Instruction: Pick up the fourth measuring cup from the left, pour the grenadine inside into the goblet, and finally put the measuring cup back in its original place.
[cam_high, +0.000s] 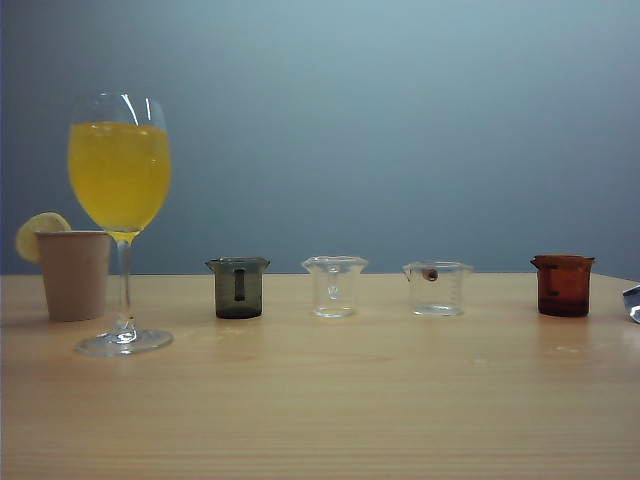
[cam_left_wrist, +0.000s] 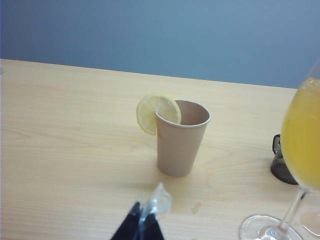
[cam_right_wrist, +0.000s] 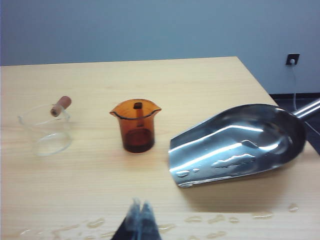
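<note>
Though shut, hands (cam_left_wrist: 145, 220) (cam_right_wrist: 139, 216) over open tabletop (cam_high: 380, 400)

Both arms are hidden in the exterior view. The metal scoop (cam_high: 632, 302) is cut off there. Only blurred tips show of the left gripper (cam_left_wrist: 145, 220) and the right gripper (cam_right_wrist: 140, 220).

Closed right end effector (cam_right_wrist: 140, 220) near the fourth measuring cup (cam_right_wrist: 136, 125).
</note>
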